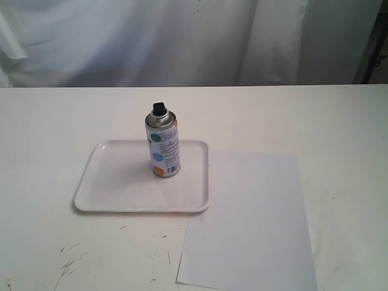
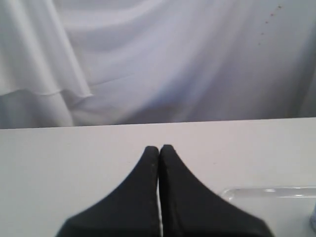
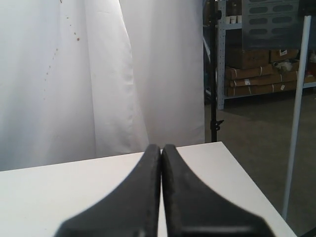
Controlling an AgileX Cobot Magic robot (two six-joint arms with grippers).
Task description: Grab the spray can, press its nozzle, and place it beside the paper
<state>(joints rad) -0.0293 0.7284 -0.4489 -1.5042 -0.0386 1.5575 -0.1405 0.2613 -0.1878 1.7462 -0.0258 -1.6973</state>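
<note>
The spray can (image 1: 163, 147) stands upright on a white tray (image 1: 115, 182), near the tray's far right part. Its black nozzle (image 1: 159, 108) tops the silver dome. The white paper (image 1: 248, 218) lies flat on the table to the right of the tray, its far-left part touching the tray's right rim. Neither arm shows in the exterior view. My left gripper (image 2: 159, 148) is shut with nothing in it, above bare table, with the tray's rim (image 2: 269, 190) off to one side. My right gripper (image 3: 161, 147) is shut and empty, well short of the table's far corner.
A white curtain (image 1: 182, 36) hangs behind the table. Dark scratch marks (image 1: 70, 264) spot the table's near-left surface. The right wrist view shows a stand pole (image 3: 214, 74) and shelving with boxes (image 3: 261, 64) beyond the table's edge.
</note>
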